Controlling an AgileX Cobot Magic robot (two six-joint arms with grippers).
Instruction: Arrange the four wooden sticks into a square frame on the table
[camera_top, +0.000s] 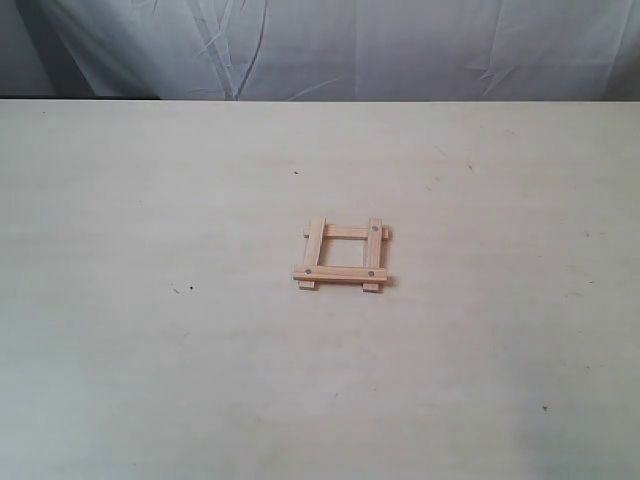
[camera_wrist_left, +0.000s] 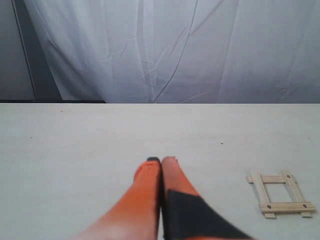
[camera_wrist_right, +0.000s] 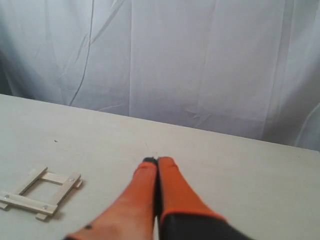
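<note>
Your four wooden sticks (camera_top: 340, 272) lie as a closed square frame (camera_top: 313, 250) near the middle of the table (camera_top: 150, 350), corners overlapping, ends protruding slightly. Your left gripper (camera_wrist_left: 161, 161) and right gripper (camera_wrist_right: 157, 161) hang well apart from it, fingers pressed together, holding nothing. Judgement: placement looks finished; the next move calls only for checking the corners.

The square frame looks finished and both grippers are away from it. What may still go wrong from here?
1. The four wooden sticks of the square frame seem pinned together at the corners, so a small knock would probably shift the frame whole.
2. The left gripper and the right gripper are shut and point across the table, with the frame off to one side of each. A sideways sweep might push it out of square.
</note>
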